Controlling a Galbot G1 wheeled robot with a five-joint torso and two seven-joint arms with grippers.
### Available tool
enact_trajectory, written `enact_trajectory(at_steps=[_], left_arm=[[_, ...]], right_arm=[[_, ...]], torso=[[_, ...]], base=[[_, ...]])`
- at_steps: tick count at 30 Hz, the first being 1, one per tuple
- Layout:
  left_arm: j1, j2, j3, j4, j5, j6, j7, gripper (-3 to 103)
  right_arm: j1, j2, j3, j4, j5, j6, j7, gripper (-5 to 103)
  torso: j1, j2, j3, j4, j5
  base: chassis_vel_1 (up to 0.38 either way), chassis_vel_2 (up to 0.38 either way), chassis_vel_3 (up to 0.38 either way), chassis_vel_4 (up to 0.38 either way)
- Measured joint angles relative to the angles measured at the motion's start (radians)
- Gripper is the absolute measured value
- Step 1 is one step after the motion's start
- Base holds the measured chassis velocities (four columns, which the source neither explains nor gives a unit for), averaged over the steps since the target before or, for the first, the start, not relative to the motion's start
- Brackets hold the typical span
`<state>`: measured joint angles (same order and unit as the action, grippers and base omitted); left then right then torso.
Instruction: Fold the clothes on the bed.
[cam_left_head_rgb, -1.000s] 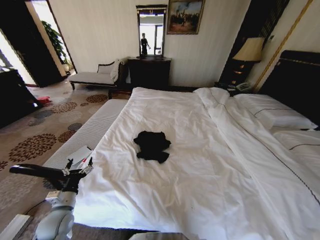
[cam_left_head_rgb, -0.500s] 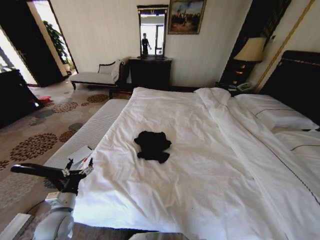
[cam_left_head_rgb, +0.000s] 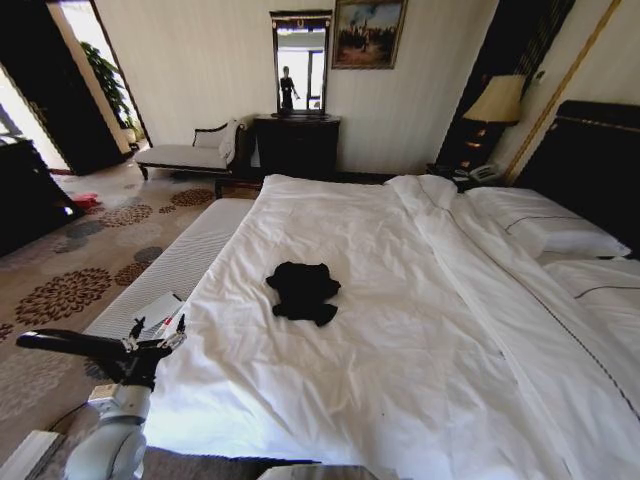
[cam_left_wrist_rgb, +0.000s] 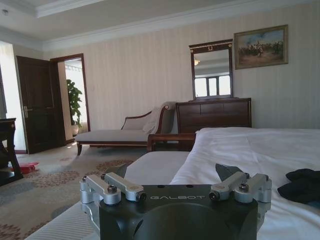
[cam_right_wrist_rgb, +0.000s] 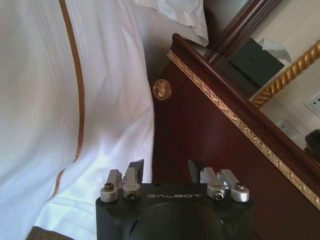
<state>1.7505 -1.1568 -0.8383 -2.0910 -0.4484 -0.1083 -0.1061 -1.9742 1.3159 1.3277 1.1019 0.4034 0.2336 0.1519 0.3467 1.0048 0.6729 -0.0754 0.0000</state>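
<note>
Since it lies bunched rather than spread: the T-shirt (cam_left_head_rgb: 304, 291) is a small crumpled black heap on the white duvet of the bed (cam_left_head_rgb: 420, 330), roughly mid-width and toward the foot half.
Lettering: not readable from the head view, so which side faces up cannot be told.
Handling, as a judgement: light, limp cotton; it will sag and drape from any grip, drag the loose duvet if pinched too deep, and cannot be broken.
Where to take hold, as a judgement: the outer edges or lobes of the heap, shoulders or hem if they can be found, so it can be pulled flat first; the layers in the middle look overlapped and would lift as a wad.
Left gripper (cam_left_head_rgb: 160, 336): held out level at the near left corner of the bed, beside the mattress edge; the T-shirt lies ahead of it and off to its right, well apart, as a dark fold (cam_left_wrist_rgb: 302, 184) in the left wrist view.
Left gripper, fingers: apart, holding nothing.
Right gripper (cam_right_wrist_rgb: 165, 170): low by the dark wooden bedside cabinet and the hanging sheet with its gold stripe (cam_right_wrist_rgb: 77, 95), nowhere near the shirt.
Right gripper, fingers: apart, holding nothing.
Surroundings: pillows (cam_left_head_rgb: 545, 225) beyond the shirt, white bench (cam_left_head_rgb: 165, 275) alongside the bed.
</note>
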Motion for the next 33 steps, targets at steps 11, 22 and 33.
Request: enact_trajectory(at_steps=[11,22,33], left_arm=[[-0.004,0.005,-0.001,0.000,-0.004,-0.002,0.000,102],[0.019,0.005,0.000,-0.014,-0.003,-0.004,0.000,99],[0.070,-0.012,-0.004,-0.044,0.005,-0.033,0.005,100]], right_arm=[[-0.007,0.015,0.016,0.032,0.045,0.115,-0.029,89],[-0.051,0.020,0.074,0.200,0.191,0.306,-0.253,100],[-0.120,0.048,0.129,0.491,0.341,0.360,-0.412,100]], torso=[[0.000,0.000,0.000,-0.0001,0.0000],[0.000,0.000,0.000,0.0003,-0.0002],[0.000,0.000,0.000,0.0001,0.0000]], base=[[0.000,0.000,0.000,0.000],[0.000,0.000,0.000,0.000],[0.000,0.000,0.000,0.000]])
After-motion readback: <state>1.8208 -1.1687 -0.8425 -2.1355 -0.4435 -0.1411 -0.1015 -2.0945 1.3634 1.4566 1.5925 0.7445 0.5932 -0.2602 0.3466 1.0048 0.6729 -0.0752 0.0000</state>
